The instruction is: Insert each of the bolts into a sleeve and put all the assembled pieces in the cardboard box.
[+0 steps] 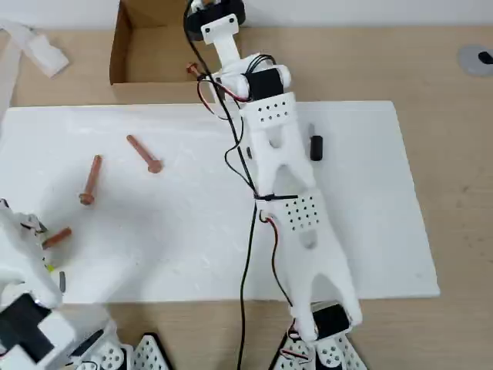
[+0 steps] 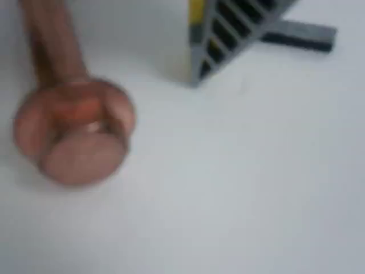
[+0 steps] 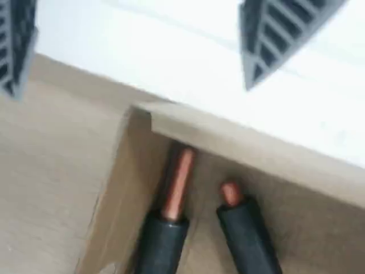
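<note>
On the white foam sheet (image 1: 362,231) lie two copper bolts (image 1: 144,153) (image 1: 91,179). A third bolt (image 1: 56,237) rests near the left edge, right by my left gripper (image 1: 40,245). The left wrist view shows that bolt's head (image 2: 74,134) close up beside one finger (image 2: 228,40), and no second finger touches it, so the gripper is open. A thin grey-and-black bar lies just beyond it. A black sleeve (image 1: 316,146) lies beside the right arm. My right gripper (image 3: 137,63) hangs open and empty over the cardboard box (image 1: 146,54). Two assembled pieces (image 3: 165,228) (image 3: 245,234) lie in the box's corner.
The right arm (image 1: 285,177) stretches across the middle of the foam with loose cables along it. A white object (image 1: 42,50) lies at the table's back left and a grey disc (image 1: 475,59) at the back right. Bare wood borders the foam.
</note>
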